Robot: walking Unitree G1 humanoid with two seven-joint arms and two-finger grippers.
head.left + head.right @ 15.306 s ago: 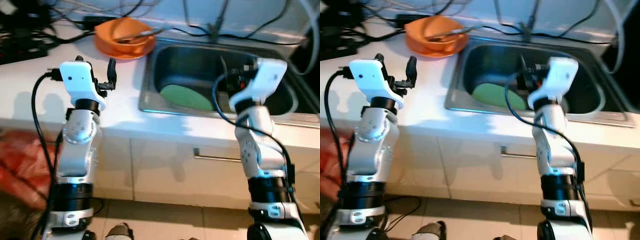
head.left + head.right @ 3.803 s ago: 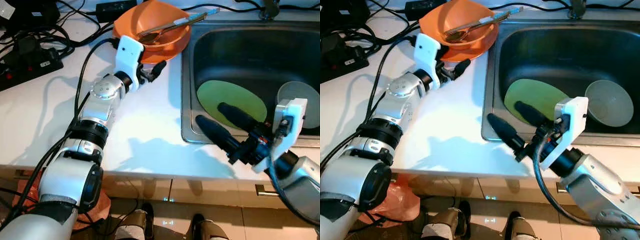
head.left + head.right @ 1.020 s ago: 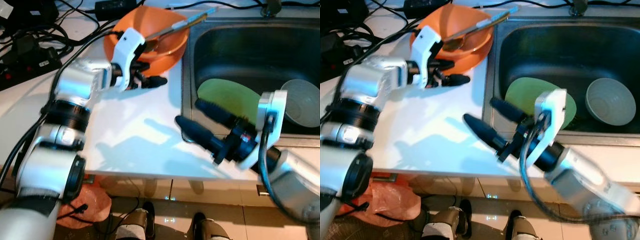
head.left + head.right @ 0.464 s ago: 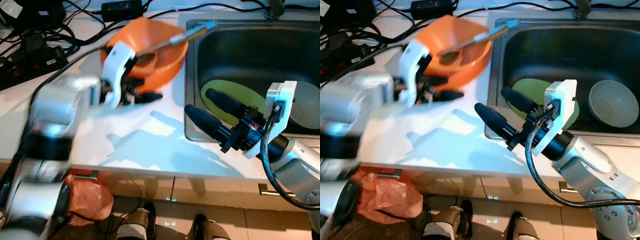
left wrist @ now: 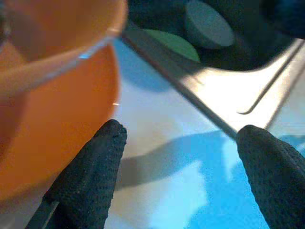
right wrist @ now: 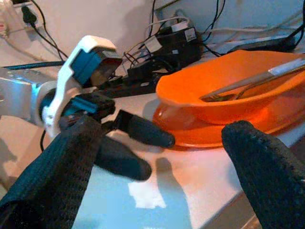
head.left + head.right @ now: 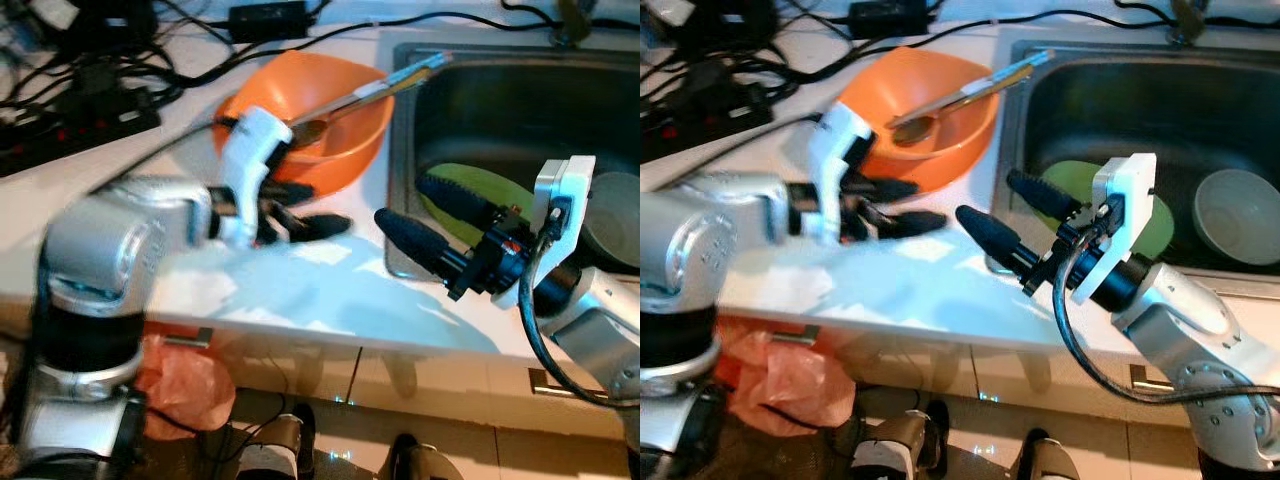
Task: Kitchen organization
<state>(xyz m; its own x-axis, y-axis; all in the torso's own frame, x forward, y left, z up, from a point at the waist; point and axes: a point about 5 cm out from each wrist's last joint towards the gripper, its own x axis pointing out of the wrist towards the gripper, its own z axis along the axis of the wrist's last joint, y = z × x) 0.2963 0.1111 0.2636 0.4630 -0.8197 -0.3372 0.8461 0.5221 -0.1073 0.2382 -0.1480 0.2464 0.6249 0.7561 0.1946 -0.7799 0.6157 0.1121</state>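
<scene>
The left pincer (image 7: 895,205), fingers apart, sits beside the orange bowl (image 7: 940,120) on the desk (image 7: 910,275). The right pincer (image 7: 1012,212) gapes at the sink's (image 7: 1110,90) near edge.

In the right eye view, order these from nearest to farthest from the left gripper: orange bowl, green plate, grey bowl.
From the left gripper:
1. Orange bowl, just behind it on the counter.
2. Green plate, in the sink's near part.
3. Grey bowl, at the sink's right side.

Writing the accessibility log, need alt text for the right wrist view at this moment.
An orange bowl holding utensils sits on an orange plate on a white counter, seen between the right gripper's two open black fingers. The left gripper, jaws apart, reaches toward the plate from beside it, with dark cables behind.
</scene>
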